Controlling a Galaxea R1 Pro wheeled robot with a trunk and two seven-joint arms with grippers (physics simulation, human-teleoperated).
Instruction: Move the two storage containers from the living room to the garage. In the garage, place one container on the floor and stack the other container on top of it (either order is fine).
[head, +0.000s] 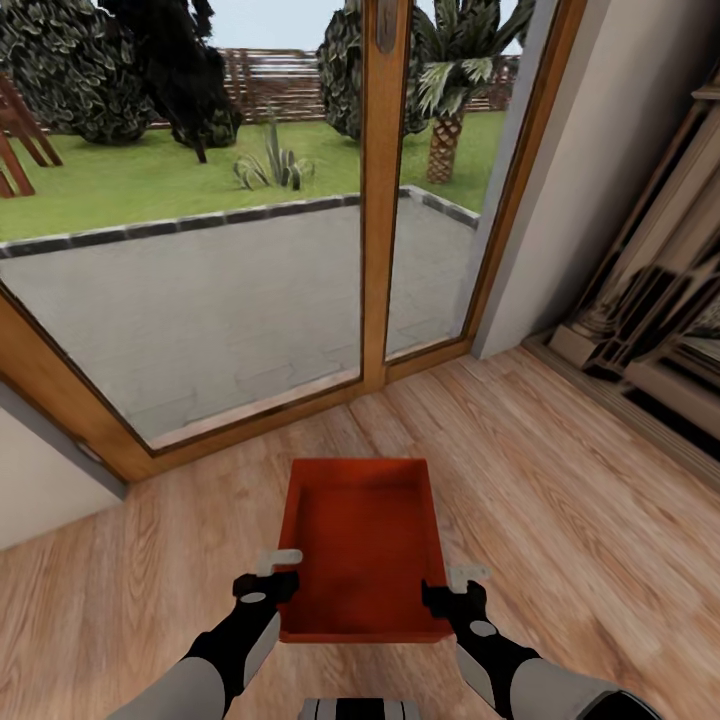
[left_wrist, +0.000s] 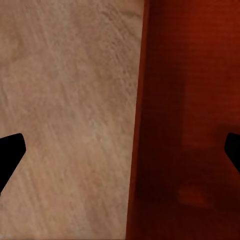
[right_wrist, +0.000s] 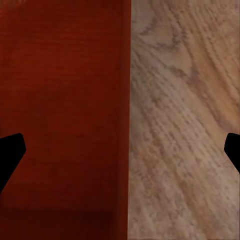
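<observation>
One storage container (head: 360, 545), orange-red, open-top, sits w/ its long axis pointing away from the robot toward the glass garden doors (head: 250, 250), over the light wood-plank floor (head: 560, 480) of the living room. Whether it rests on the planks or is lifted just off them can't be told from the head view. Left gripper (head: 278, 572) is at the container's near-left corner, right gripper (head: 462, 585) at the near-right corner; both arms reach fwd from the bottom of the head view, dark wrists w/ grey forearms. In the left wrist view the container's long wall (left_wrist: 137, 125) runs between the two dark fingertips (left_wrist: 10, 152), one tip over the planks (left_wrist: 65, 100) outside, the other over the ribbed red inner bottom. So the jaws straddle the wall, spread wide, not touching it as far as can be seen. Right wrist view is the mirror: wall (right_wrist: 125, 125) between the fingertips (right_wrist: 10, 152), one tip over the red interior, the other over the planks (right_wrist: 190, 125), jaws likewise spread wide around the rim. Beyond the doors: paved patio (head: 200, 290), lawn, a palm (head: 445, 120), shrubs, a wooden fence. Right of the doors a pale wall (head: 600, 170), then part of a stone fireplace surround (head: 650, 300) at the edge.
</observation>
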